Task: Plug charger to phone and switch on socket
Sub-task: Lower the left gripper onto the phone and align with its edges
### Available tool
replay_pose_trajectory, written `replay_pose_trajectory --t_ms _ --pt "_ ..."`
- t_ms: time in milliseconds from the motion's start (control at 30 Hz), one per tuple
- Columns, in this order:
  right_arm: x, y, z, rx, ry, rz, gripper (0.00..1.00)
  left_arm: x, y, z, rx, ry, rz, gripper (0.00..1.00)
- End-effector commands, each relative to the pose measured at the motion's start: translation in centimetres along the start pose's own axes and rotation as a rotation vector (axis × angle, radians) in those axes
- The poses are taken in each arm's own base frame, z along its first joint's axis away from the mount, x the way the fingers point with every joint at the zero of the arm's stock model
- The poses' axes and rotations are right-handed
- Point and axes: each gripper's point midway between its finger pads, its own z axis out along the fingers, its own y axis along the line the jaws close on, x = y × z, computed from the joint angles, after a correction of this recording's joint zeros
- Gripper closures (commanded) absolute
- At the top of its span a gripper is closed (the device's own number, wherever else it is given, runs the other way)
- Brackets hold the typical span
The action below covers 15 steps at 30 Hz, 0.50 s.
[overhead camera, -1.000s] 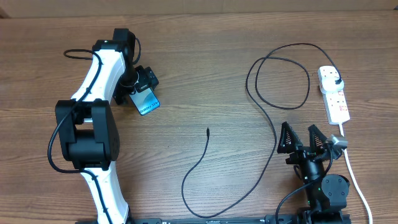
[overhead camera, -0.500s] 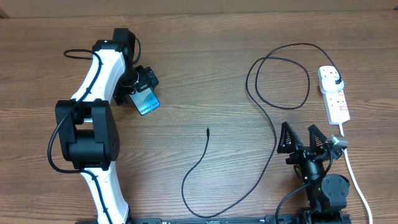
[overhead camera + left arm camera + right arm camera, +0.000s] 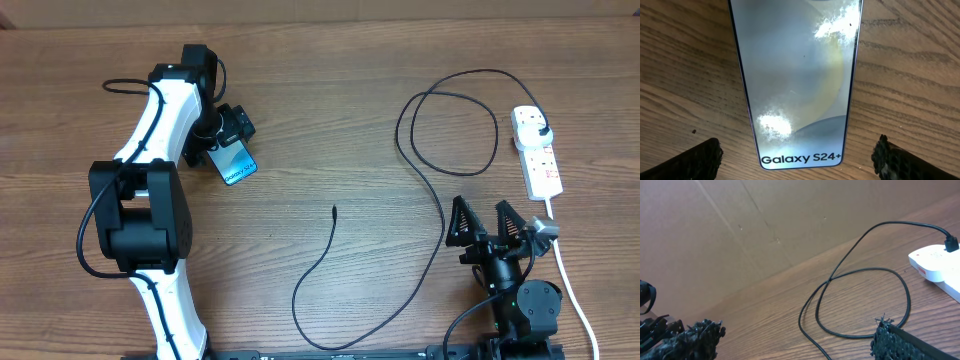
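Nothing has shifted since the earlier frames: both arms and every item sit as they did. The left gripper (image 3: 799, 160) hovers open, low over the phone (image 3: 797, 75), with one finger (image 3: 697, 160) on either side of the phone's narrow width and neither touching it. The phone lies flat on the tabletop (image 3: 685, 75), directly beneath and ahead of this gripper. Its long axis runs straight away from the fingertips, and the lettered end is the nearer one.

The charger's connector tip (image 3: 333, 209) lies loose, well off to the left gripper's right and nearer the robot's base, between the two arms. The right gripper (image 3: 485, 222) is parked with its fingers spread, holding nothing. The charger (image 3: 437, 205) trails past its left side, and the socket (image 3: 541, 160) sits just ahead to its right, with the black plug (image 3: 541, 129) already seated in it.

Judging by this layout, the left arm is best placed to handle the phone. Fetching the tip and pressing the switch probably fall to the right arm.
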Motion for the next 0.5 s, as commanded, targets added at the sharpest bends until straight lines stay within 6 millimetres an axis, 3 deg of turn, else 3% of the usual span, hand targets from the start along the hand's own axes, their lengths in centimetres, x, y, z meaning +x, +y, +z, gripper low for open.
replay_pose_trajectory --t_ms 0,467 --pt "0.29 -0.01 0.05 -0.005 0.003 -0.007 0.0 -0.49 0.15 0.27 -0.009 -0.01 -0.025 0.0" --pt "0.29 -0.01 0.05 -0.005 0.003 -0.007 0.0 -0.27 -0.13 0.3 0.005 0.0 -0.037 0.0"
